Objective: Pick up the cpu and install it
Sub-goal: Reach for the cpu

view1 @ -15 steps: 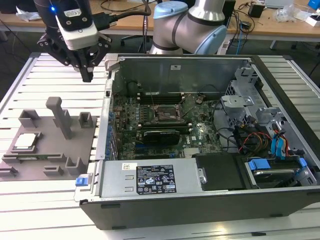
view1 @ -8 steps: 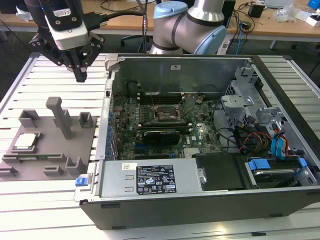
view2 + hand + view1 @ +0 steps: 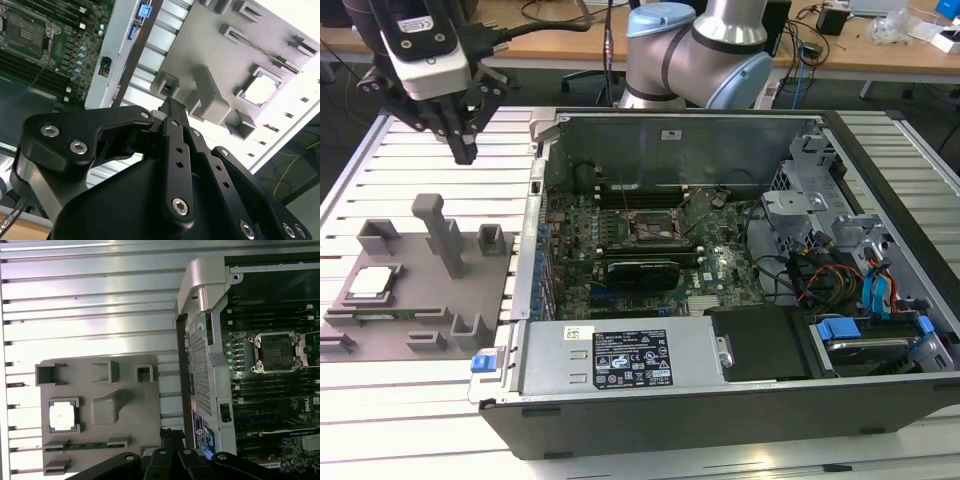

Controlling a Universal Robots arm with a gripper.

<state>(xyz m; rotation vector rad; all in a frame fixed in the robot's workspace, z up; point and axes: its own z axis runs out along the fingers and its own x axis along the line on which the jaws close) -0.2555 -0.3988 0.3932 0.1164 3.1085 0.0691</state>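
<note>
The cpu is a pale square chip lying in a recess of the grey holder plate at the exterior view's left. It also appears in both wrist views. My gripper hangs well above the slatted table, behind the holder plate and apart from the chip. Its black fingers are shut together with nothing between them. The open motherboard socket sits inside the computer case, and both wrist views show the socket.
The open computer case lies on its side at the exterior view's middle and right, its metal wall standing between holder plate and motherboard. A tall grey post and several small brackets rise from the holder plate. Desks and cables stand behind.
</note>
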